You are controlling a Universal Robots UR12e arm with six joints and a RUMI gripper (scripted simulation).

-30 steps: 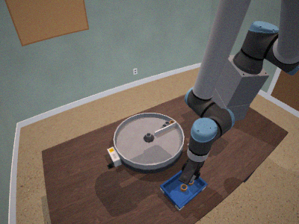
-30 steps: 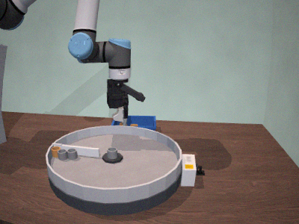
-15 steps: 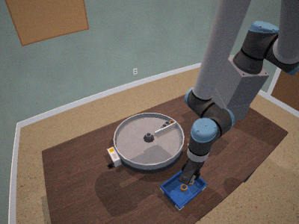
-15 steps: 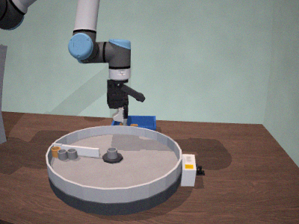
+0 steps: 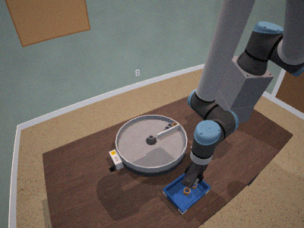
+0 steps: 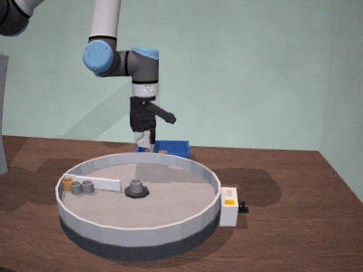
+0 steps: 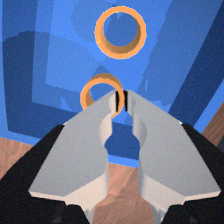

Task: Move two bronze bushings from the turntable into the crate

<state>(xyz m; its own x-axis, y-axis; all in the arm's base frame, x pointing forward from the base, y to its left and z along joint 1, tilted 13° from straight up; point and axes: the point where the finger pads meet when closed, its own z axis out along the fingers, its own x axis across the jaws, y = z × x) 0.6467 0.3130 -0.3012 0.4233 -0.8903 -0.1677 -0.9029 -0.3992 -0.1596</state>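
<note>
My gripper (image 5: 188, 184) (image 6: 146, 143) (image 7: 121, 92) reaches down into the blue crate (image 5: 174, 200) (image 6: 176, 148) (image 7: 45, 60) in front of the turntable (image 5: 125, 161) (image 6: 134, 227). In the wrist view its fingertips pinch the wall of a bronze bushing (image 7: 92, 92) that sits low in the crate. A second bronze bushing (image 7: 120, 32) (image 5: 187, 191) lies free on the crate floor. On the turntable one bronze bushing (image 5: 174, 124) (image 6: 67, 183) and two grey bushings (image 6: 75, 187) (image 6: 87, 187) stand by a white bar (image 5: 169, 131) (image 6: 104, 183).
A grey hub (image 5: 151, 140) (image 6: 136, 188) stands at the turntable's centre. A white control box (image 5: 115, 159) (image 6: 229, 207) sits against its rim. The arm's elbow and forearm tower over the right of the dark wooden table (image 5: 76, 190).
</note>
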